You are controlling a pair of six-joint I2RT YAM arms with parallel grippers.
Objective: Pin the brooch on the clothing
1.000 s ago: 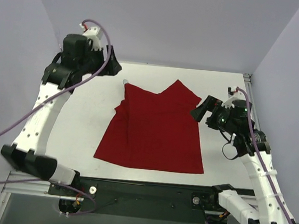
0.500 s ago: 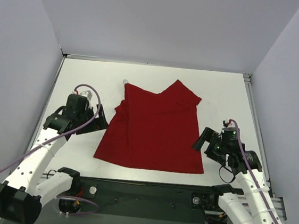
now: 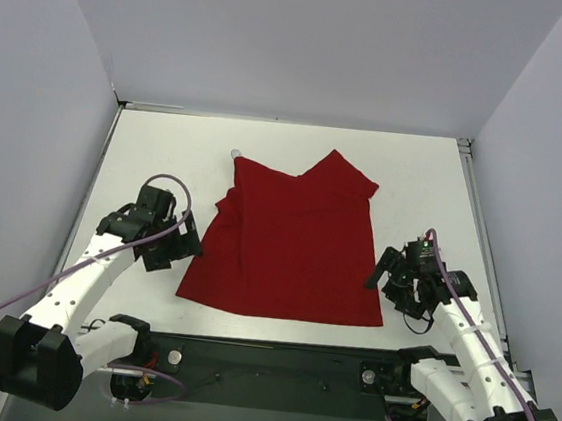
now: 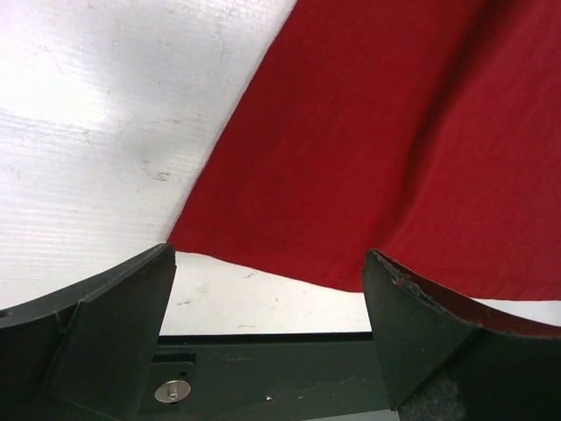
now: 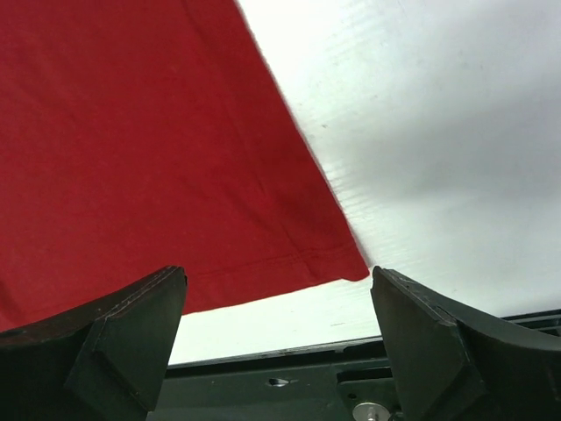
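Risk of dragging: left gripper and right gripper gape wide and empty at the shirt's 8 and 4 o'clock. The likely brooch, a tiny speck, touches its 11 o'clock corner, so tugging the hem could bury it.

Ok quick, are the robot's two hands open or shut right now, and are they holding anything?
Left gripper: open, holding nothing.
Right gripper: open, holding nothing.
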